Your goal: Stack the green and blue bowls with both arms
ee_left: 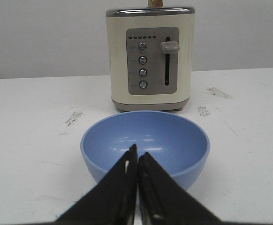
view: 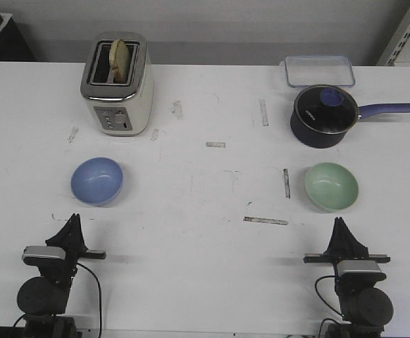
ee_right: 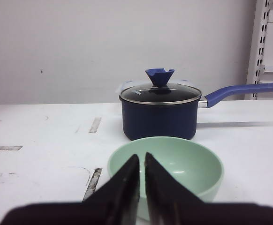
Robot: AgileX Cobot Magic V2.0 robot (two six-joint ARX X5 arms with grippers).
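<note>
The blue bowl [view: 96,180] stands upright and empty on the white table at the left. The green bowl [view: 331,186] stands upright and empty at the right. My left gripper [view: 74,220] rests shut and empty near the table's front edge, just short of the blue bowl [ee_left: 145,143]; its tips [ee_left: 138,152] point at the bowl's near rim. My right gripper [view: 339,224] rests shut and empty just short of the green bowl [ee_right: 174,164]; its tips [ee_right: 142,157] point at that bowl's near rim.
A cream toaster [view: 116,83] with a slice of bread stands behind the blue bowl. A dark navy saucepan [view: 326,115] with a glass lid and a long handle to the right stands behind the green bowl. A clear plastic container [view: 318,70] lies at the back right.
</note>
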